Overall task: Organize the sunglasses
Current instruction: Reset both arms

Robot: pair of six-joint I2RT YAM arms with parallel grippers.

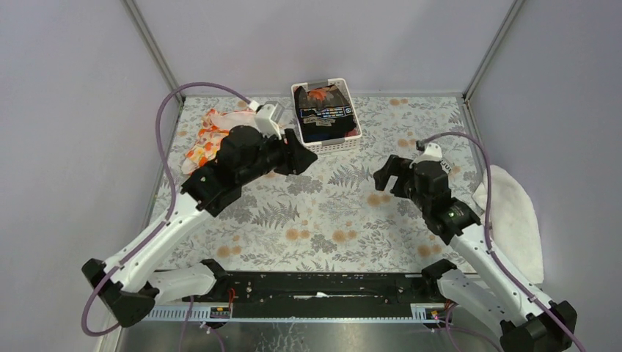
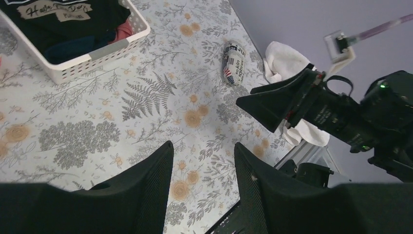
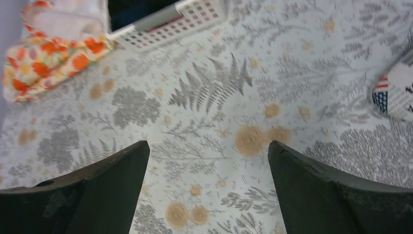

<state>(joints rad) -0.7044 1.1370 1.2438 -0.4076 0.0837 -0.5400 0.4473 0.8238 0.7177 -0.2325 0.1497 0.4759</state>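
Case in all three views

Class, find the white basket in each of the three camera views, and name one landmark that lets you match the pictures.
Top external: the white basket sits at the back of the table, near the centre.
Left wrist: upper left corner.
Right wrist: top edge, left of centre.
Shared landmark: the large grey fern print near the basket's corner.
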